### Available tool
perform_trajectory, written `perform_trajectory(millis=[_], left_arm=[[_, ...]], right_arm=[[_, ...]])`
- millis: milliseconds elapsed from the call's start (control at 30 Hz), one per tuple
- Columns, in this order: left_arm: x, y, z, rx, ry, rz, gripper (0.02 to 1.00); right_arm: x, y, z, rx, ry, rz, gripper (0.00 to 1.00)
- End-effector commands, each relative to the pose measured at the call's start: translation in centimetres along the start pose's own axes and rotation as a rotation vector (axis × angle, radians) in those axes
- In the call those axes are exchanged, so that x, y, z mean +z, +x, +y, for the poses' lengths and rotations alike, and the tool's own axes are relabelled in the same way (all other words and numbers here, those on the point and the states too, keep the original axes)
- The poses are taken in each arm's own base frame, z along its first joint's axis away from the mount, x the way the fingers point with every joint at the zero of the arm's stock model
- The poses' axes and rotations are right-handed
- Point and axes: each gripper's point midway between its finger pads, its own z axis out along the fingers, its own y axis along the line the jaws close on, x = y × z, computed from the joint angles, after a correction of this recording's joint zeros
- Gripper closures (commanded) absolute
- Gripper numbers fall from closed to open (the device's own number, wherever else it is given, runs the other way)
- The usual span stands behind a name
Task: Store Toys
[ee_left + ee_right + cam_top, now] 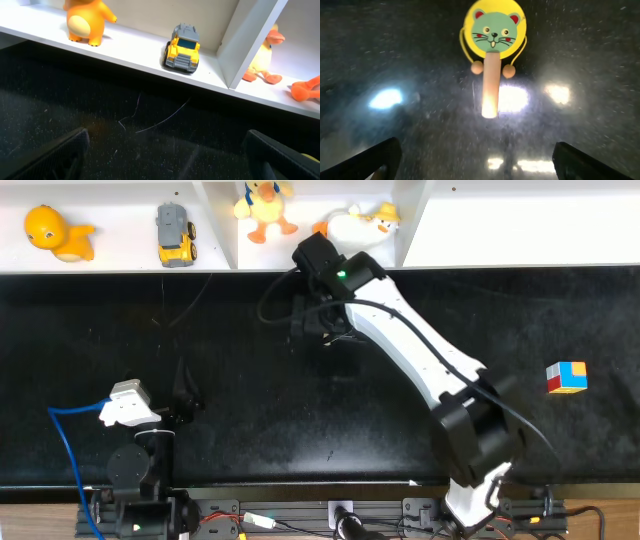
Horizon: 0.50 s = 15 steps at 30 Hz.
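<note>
A rattle drum with a yellow rim, a green cat face and a wooden handle lies flat on the black table. My right gripper hovers above it, open, with the handle's end pointing into the gap between the fingers. From above, the right gripper is over the far middle of the table, close to the white shelf. My left gripper stands open at the near left with nothing in it, and the left gripper faces the shelf.
The shelf compartments hold an orange-yellow dinosaur-like figure, a yellow and grey truck, a yellow plush duck and a white plush duck. A coloured cube lies on the table at the right. A blue cable loops by the left arm.
</note>
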Motion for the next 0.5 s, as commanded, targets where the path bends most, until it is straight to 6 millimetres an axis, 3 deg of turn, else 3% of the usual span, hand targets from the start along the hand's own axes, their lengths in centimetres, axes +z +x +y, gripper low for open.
perform_trajectory(millis=[33,267,500], left_arm=[[-0.1,0.0,-0.3,0.023,0.018,-0.004,0.020],[-0.1,0.0,-0.3,0.023,0.018,-0.004,0.020],[-0.1,0.0,-0.3,0.023,0.018,-0.004,0.020]], right_arm=[[2.1,-0.2,0.5,0.022,0.012,0.024,0.005],[5.5,0.5,0.0,0.007,0.062,0.085,0.005],[7.5,0.2,0.1,-0.045,0.064,0.091,0.088]])
